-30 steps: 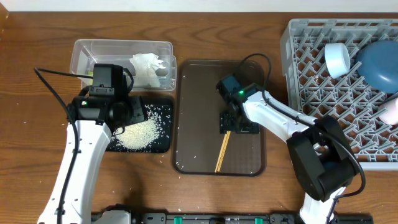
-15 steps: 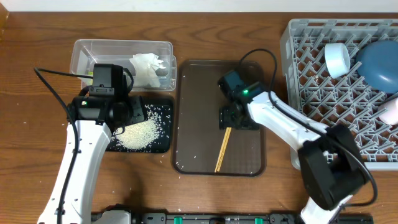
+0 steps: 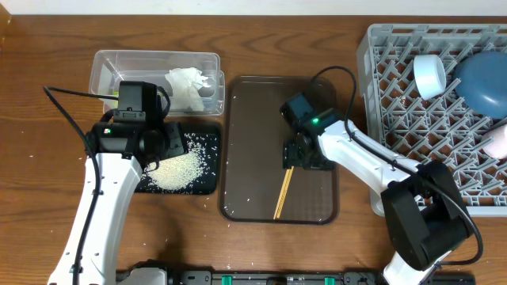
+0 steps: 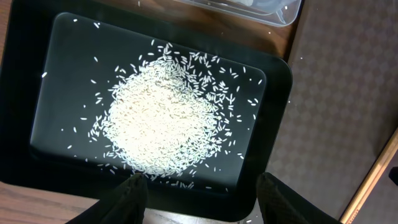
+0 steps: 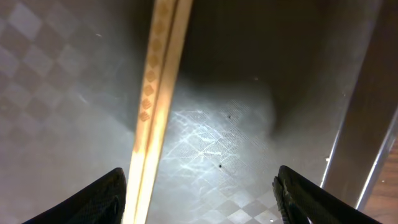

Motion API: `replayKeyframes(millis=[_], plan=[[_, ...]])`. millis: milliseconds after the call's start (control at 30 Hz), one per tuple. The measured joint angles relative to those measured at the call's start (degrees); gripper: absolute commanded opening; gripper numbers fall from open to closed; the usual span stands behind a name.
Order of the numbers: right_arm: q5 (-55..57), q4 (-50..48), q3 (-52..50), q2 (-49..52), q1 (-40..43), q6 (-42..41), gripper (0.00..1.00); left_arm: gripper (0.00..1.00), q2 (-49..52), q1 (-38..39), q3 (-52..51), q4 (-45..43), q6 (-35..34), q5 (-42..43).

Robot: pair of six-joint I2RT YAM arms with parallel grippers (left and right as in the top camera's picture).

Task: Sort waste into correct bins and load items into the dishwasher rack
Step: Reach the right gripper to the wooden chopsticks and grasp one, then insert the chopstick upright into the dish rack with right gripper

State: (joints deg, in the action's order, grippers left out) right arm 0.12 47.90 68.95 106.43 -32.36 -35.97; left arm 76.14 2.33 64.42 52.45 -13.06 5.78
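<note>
The wooden chopsticks point(image 3: 283, 193) lie together on the brown tray point(image 3: 245, 142). My right gripper point(image 3: 305, 157) is open low over their upper end; in the right wrist view the chopsticks point(image 5: 155, 93) run past the left finger of my right gripper point(image 5: 202, 202). The rice heap point(image 3: 178, 169) lies in the black tray point(image 3: 207, 184), and the rice point(image 4: 165, 118) also shows in the left wrist view. My left gripper point(image 4: 202, 199) is open and empty over the black tray's near edge point(image 4: 261, 180). The white tissue point(image 3: 188, 82) is in the clear tub point(image 3: 111, 63). The grey rack point(image 3: 380, 119) holds a whitish cup point(image 3: 432, 75), a blue bowl point(image 3: 483, 79) and a pinkish cup point(image 3: 497, 141). The wrapper and plate are out of view.
Loose rice grains lie on the brown tray and on the table near the front edge point(image 3: 146, 265). The rack stands close to the brown tray's right side. The clear tub touches the brown tray's top left corner.
My right gripper has stayed nearly in place over the chopsticks' upper end. The left arm has not moved.
</note>
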Motion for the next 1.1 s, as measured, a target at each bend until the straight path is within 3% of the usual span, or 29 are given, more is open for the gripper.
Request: replayKeyframes(millis=[500, 567, 700, 833, 900, 1100], plan=[[0.68, -5.22, -4.96, 0.00, -0.02, -1.99, 0.72, 0.60, 0.00, 0.00, 0.00, 0.00, 0.00, 0.00], [0.79, -5.29, -4.96, 0.00, -0.02, -2.03, 0.64, 0.59, 0.00, 0.00, 0.00, 0.00, 0.00, 0.00], [1.40, -5.38, -5.01, 0.00, 0.00, -2.10, 0.34, 0.60, 0.00, 0.00, 0.00, 0.00, 0.00, 0.00], [1.90, -5.11, -5.05, 0.00, 0.00, -2.62, 0.13, 0.59, 0.00, 0.02, 0.00, 0.00, 0.00, 0.00], [1.92, -4.96, -5.07, 0.00, 0.00, -2.84, 0.08, 0.60, 0.00, 0.00, 0.00, 0.00, 0.00, 0.00], [1.97, -5.20, -5.07, 0.00, 0.00, -3.69, 0.07, 0.59, 0.00, 0.00, 0.00, 0.00, 0.00, 0.00]])
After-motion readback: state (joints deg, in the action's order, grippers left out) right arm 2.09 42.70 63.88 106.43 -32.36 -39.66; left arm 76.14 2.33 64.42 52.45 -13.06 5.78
